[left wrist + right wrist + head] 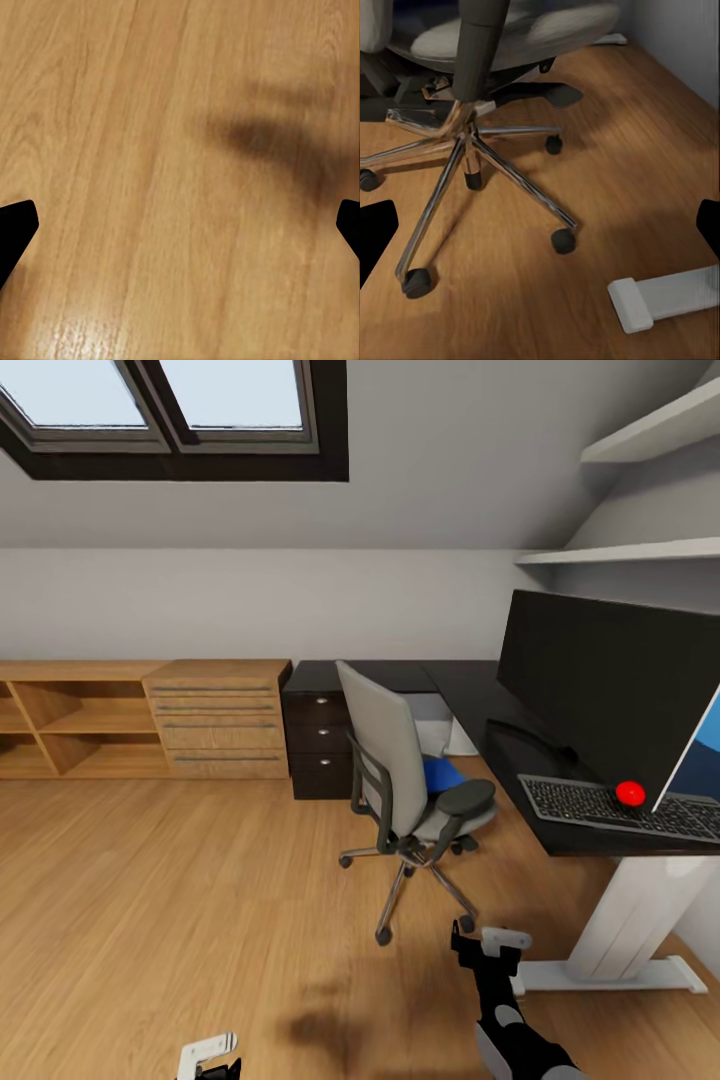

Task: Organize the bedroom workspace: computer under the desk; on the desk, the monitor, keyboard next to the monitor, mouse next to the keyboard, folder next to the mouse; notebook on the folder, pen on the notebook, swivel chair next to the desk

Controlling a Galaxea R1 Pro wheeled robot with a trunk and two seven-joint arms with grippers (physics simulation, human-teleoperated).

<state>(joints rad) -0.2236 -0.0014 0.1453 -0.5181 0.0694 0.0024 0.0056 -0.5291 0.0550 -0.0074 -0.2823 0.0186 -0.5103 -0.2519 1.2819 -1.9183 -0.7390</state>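
A warm honey-coloured plank wooden floor covers the near part of the room, with a soft dark shadow patch lying on it at the near edge. Against the far wall on the left stands a long low light-wood open shelf unit, and just to its right, touching it, a light-wood drawer chest with long bar handles. A dark-framed skylight window is set in the sloping white ceiling at the far left. Two white wall shelves hang high on the right. At the right edge, a screen showing blue stands on the desk.
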